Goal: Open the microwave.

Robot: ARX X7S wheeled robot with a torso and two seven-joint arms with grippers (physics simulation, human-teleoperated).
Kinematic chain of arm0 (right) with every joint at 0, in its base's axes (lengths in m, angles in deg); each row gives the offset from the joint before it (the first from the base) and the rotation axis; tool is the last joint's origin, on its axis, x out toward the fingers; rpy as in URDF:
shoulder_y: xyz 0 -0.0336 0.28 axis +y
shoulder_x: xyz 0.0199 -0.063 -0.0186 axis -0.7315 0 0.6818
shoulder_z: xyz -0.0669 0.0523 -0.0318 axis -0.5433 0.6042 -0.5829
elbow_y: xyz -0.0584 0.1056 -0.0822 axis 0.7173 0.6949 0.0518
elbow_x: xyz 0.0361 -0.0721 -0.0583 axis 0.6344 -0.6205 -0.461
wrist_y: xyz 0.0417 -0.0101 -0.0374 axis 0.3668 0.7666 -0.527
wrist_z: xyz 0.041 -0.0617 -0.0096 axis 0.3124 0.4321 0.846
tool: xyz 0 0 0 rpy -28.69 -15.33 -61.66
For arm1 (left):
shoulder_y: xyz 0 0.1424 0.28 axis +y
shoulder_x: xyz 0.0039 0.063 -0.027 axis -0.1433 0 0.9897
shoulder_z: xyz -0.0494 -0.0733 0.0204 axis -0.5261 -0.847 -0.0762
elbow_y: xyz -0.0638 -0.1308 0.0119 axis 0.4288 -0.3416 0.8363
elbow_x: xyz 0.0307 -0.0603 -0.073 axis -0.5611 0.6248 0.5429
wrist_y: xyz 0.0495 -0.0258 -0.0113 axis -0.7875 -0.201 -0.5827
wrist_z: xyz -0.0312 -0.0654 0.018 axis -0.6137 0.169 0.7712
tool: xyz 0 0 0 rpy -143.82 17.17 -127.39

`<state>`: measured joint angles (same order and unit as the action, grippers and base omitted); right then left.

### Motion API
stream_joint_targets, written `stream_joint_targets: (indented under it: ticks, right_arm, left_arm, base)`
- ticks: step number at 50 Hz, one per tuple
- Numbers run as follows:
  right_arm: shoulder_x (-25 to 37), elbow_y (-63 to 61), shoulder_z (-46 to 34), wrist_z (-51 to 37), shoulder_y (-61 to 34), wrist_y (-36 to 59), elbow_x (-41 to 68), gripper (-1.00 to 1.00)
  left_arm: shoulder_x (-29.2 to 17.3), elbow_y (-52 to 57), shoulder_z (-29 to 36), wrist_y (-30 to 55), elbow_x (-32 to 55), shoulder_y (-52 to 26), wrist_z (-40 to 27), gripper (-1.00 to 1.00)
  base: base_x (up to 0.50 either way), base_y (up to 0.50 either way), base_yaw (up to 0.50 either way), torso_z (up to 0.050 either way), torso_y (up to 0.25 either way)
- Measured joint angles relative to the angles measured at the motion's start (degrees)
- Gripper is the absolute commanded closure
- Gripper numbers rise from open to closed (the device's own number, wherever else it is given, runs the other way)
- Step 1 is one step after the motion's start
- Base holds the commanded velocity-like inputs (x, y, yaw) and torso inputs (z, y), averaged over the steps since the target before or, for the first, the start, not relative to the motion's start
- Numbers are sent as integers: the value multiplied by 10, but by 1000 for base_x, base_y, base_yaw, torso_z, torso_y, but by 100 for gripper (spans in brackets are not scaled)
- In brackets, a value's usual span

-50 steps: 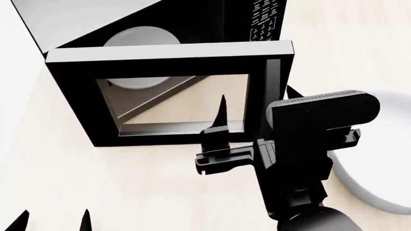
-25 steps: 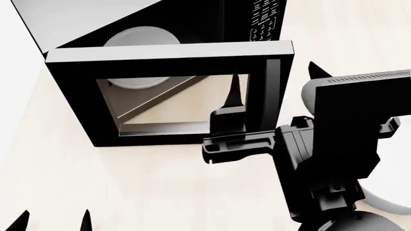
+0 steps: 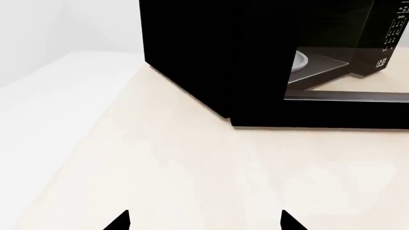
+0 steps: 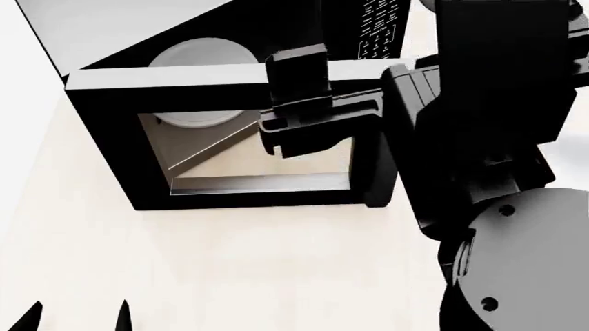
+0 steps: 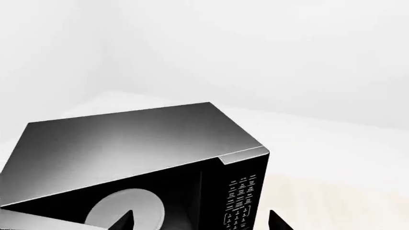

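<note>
the microwave (image 4: 230, 83) sits on a pale tabletop (image 4: 230, 269) towards the far left of the head view, its windowed door (image 4: 239, 138) swung wide open so the door faces the robot and the white turntable (image 4: 198, 55) shows in the cavity behind it. the keypad (image 4: 379, 27) with white lettering is at the microwave's right end. the right gripper (image 4: 294, 96) is raised in front of the door's upper edge, with the bulky right arm (image 4: 497, 138) filling the right side of the head view; in the right wrist view its two fingertips (image 5: 124, 219) stand well apart with nothing between them, looking down on the microwave's grey top (image 5: 128, 143). the left gripper (image 3: 203, 221) hangs low over the bare tabletop, near the microwave's black side and apart from it; its tips are spread wide and hold nothing. through the left wrist view the open cavity and a sliver of the turntable (image 3: 300, 61) are visible.
</note>
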<state>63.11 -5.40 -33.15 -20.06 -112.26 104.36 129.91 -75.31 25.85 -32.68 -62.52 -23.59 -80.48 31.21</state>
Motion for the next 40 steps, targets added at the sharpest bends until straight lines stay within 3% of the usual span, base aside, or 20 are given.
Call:
stream_joint_targets:
  ticks: [7,22,40]
  right_arm:
    - [-8,84,-24,13,-53,11,8,-100]
    - [-29,287,-112,130,-192,30,-60,-100]
    - [-33,423,-173,208,-286,45,-99,-100]
  left_arm:
    - [0,-1,1,0,1,-1,-1,-100]
    - [-3,0,0,-1,9,-2,-1,-100]
    - [-6,1,2,-2,14,-2,0,-100]
  base:
    - [0,0,0,0,0]
    - [0,0,0,0,0]
    - [0,0,0,0,0]
